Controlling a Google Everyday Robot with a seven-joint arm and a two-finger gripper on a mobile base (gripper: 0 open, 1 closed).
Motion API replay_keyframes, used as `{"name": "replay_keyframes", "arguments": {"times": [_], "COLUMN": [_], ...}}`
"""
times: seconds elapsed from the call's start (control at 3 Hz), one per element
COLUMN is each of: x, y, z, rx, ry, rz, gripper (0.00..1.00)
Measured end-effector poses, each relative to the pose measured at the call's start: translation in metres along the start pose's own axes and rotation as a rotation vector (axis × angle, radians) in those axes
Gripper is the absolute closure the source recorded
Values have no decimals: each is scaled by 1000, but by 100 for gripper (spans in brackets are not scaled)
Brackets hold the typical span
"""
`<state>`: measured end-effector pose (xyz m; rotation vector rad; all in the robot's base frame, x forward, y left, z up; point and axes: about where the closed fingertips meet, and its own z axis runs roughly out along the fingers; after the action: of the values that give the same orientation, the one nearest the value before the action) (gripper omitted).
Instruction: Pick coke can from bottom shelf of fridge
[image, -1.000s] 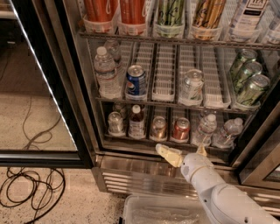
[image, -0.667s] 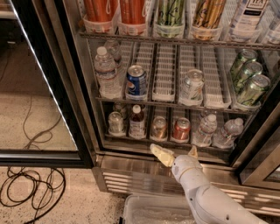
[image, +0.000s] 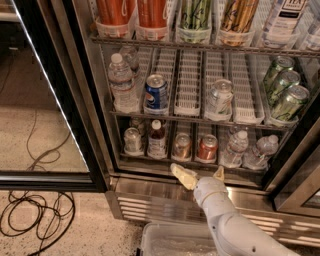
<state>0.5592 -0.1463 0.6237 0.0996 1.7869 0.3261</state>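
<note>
Inspected the tall stainless-steel fridge (image: 89, 75) with its black-framed glass door (image: 55, 115) swung open to the left. Located the small red coke can (image: 207, 147) with a silver top, upright at the front of the bottom shelf (image: 150, 159), a metal wire rack with white slatted lanes. Recorded its neighbours: a copper-brown can (image: 182, 146) just beside it on the left, a clear plastic water bottle (image: 235, 148) just beside it on the right. Noted further left a dark-liquid bottle with a white cap (image: 157, 139) and a silver can (image: 132, 140).

Found the white two-finger gripper (image: 201, 175) in front of the steel ledge below that rack, just beneath the coke can and apart from it. Saw both cream fingers (image: 182, 175) spread wide, holding nothing. Traced the white arm (image: 230, 225) down to the lower right edge, across the ribbed steel base grille (image: 150, 207).

Logged a blue Pepsi can (image: 156, 93) on the rack above, and green cans (image: 285, 92) standing upright at that rack's right end. Marked a clear plastic bin (image: 170, 242) on the floor before the grille and black cables (image: 30, 220) coiled on the speckled floor at left.
</note>
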Motion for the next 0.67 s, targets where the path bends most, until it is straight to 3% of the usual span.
{"name": "replay_keyframes", "arguments": {"times": [0.67], "x": [9], "y": [-8], "z": [20], "rx": [145], "ry": [-139], "rz": [-195], "gripper": [0]}}
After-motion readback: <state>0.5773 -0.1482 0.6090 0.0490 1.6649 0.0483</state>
